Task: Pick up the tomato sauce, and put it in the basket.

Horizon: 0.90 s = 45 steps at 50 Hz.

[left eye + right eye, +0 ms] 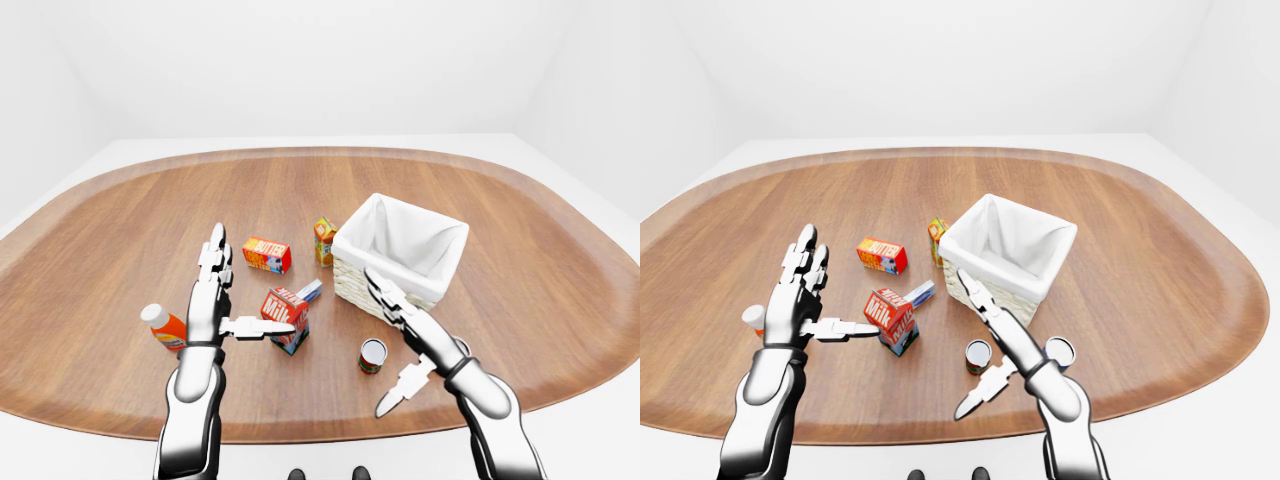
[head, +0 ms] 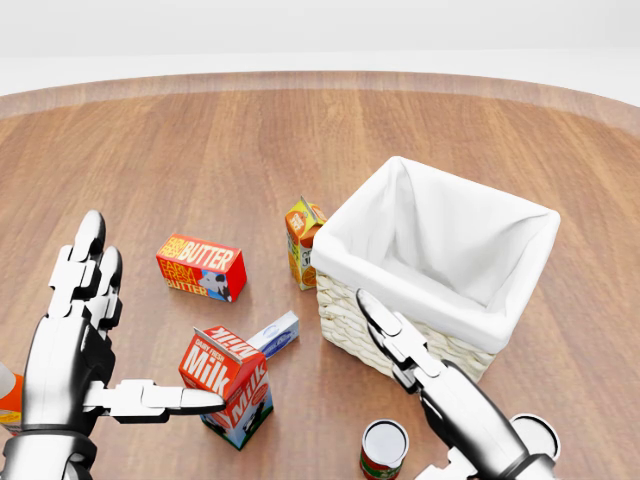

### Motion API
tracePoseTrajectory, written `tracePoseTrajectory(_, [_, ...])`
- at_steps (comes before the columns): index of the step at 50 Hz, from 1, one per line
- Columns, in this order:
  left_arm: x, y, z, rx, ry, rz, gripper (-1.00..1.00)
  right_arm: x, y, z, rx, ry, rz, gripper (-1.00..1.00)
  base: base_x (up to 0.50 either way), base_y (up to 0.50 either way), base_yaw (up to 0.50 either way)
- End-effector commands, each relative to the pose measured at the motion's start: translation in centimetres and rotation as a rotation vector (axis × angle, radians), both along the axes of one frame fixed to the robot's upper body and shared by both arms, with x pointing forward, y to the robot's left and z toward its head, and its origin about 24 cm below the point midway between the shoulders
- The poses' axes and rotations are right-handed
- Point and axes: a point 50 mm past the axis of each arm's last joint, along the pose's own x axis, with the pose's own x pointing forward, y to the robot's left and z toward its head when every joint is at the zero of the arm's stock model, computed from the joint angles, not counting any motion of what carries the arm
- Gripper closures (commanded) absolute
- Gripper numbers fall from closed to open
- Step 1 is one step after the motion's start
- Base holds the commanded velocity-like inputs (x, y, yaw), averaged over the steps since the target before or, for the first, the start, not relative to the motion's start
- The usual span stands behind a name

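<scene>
- Progress: nothing is in the basket (image 2: 437, 300) yet. Its white liner shows bare, so the whole pick and drop is, by my reading, still to do.
- The sauce can (image 2: 384, 449) stands upright on the table (image 1: 120, 230), just below the basket's near wall in the head view, clear of any finger.
- The right hand (image 2: 430, 385) is spread, fingers straight and holding nothing. It hangs between the basket and the can, reaching up across the basket's wicker side, with its thumb low beside the can.
- The left hand (image 2: 85, 340) is spread too, thumb pointing toward the milk carton (image 2: 228, 387), well left of the basket.
- What is left, I'd judge: bring the right hand down around the can, close, lift, carry it over the rim, let go.
- Count: one basket; two cans, the second can (image 1: 1060, 351) just right of the first below the basket; one milk carton; one butter box (image 2: 201, 267); one juice carton (image 2: 303, 240) touching or nearly touching the basket's left side; one small blue-and-white box (image 2: 275, 333) by the milk; one orange bottle (image 1: 162, 325) far left of the basket.
</scene>
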Motion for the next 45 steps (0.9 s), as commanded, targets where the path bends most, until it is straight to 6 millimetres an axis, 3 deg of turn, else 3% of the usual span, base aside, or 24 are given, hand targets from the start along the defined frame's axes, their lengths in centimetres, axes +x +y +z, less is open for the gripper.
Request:
tracePoseTrajectory(1, [0.0,0.0,0.1,0.0,-0.004,0.001,-1.0,0.1,0.3,-1.2,-0.02,0.05,0.004,-1.0,0.0,0.0,0.0])
tracePoseTrajectory(45, [0.0,-0.1,0.0,0.0,0.002,-0.003,-1.0,0.8,0.0,-3.4,-0.057,0.142,-0.006,-1.0,0.0,0.0,0.0])
